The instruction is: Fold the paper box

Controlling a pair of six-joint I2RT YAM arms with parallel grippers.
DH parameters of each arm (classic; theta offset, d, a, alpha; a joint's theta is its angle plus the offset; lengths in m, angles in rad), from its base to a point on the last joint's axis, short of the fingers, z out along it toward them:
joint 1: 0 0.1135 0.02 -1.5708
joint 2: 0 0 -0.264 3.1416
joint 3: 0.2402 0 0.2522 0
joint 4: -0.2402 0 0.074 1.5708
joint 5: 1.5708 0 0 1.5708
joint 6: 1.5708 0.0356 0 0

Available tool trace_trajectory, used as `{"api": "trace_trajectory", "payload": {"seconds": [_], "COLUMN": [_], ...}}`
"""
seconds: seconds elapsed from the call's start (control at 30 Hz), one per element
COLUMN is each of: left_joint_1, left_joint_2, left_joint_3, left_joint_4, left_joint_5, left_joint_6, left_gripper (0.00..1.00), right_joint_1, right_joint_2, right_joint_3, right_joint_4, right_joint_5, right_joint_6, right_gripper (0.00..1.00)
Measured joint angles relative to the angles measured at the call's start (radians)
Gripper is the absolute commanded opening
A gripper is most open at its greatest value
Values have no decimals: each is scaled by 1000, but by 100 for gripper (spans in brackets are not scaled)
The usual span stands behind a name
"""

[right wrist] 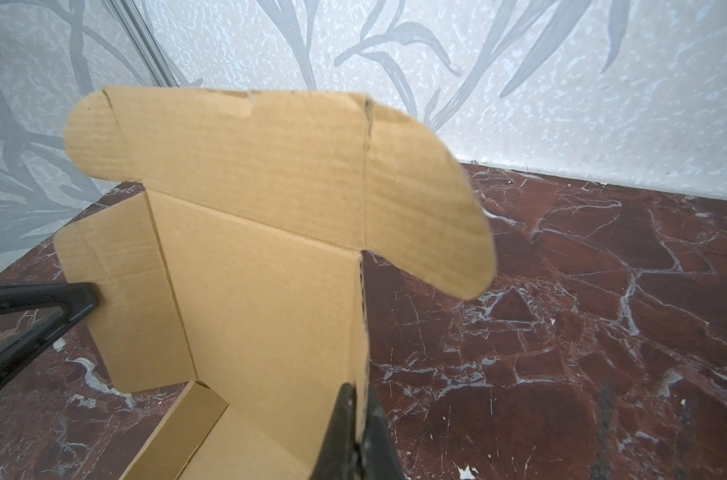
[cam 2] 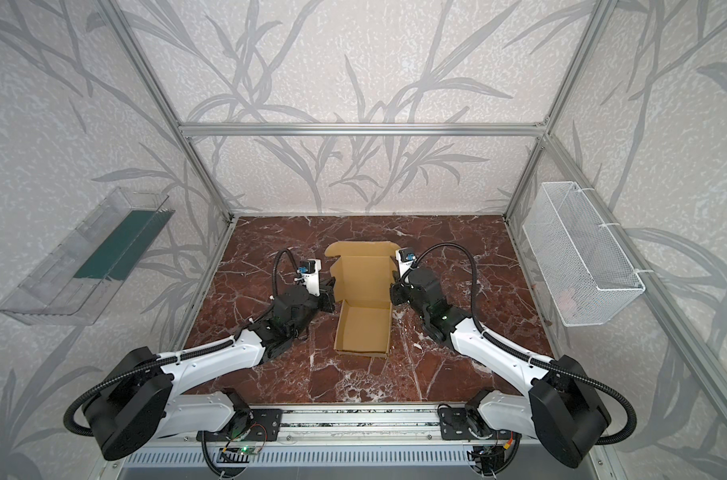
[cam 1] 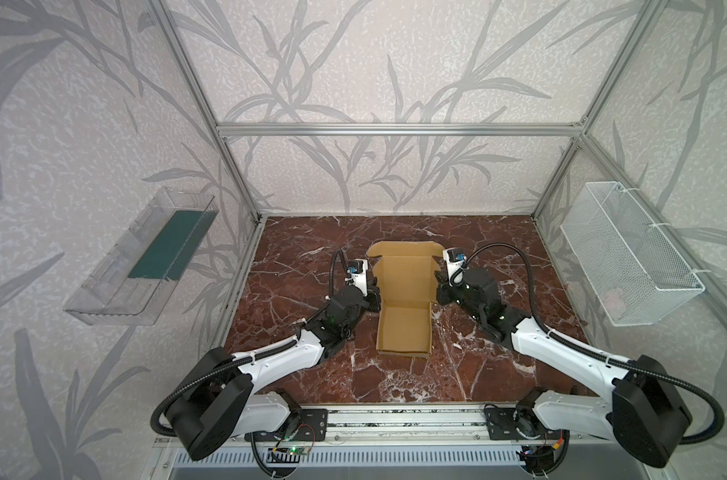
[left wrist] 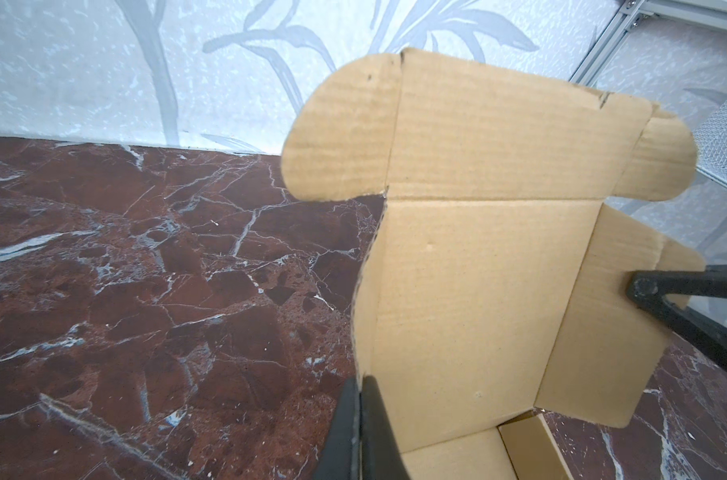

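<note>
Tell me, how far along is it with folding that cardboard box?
Done: the paper box already has its tray walls standing. In hand: the left gripper and right gripper each pinch a side flap of the raised lid. Left: lowering the lid and tucking it shut.

Clamped in the jaws of the right gripper [right wrist: 358, 399]: a flap edge of the paper box [right wrist: 262, 299]. Opposite the jaws, touching the far flap: left gripper [right wrist: 81, 297].

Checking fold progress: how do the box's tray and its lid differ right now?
The tray sits flat, walls folded up; the lid stands raised behind it, open. The left hand and right hand pinch the lid by its sides; neither holds the tray. Both are plain tan cardboard.
</note>
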Motion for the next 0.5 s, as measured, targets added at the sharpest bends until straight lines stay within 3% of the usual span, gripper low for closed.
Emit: {"api": "trace_trajectory", "payload": {"seconds": [0.5], "left_joint_1": [-104], "left_joint_2": [69], "left_joint_3": [-46], "left_joint_4": [164], "left_joint_5": [-99], "left_joint_6": [13], "left_gripper": [0], "right_joint_1": [1], "right_joint_2": [74], "right_joint_3": [24], "right_joint_4": [7], "right_joint_5": [138], "right_joint_6": [85], "right_gripper": [6]}}
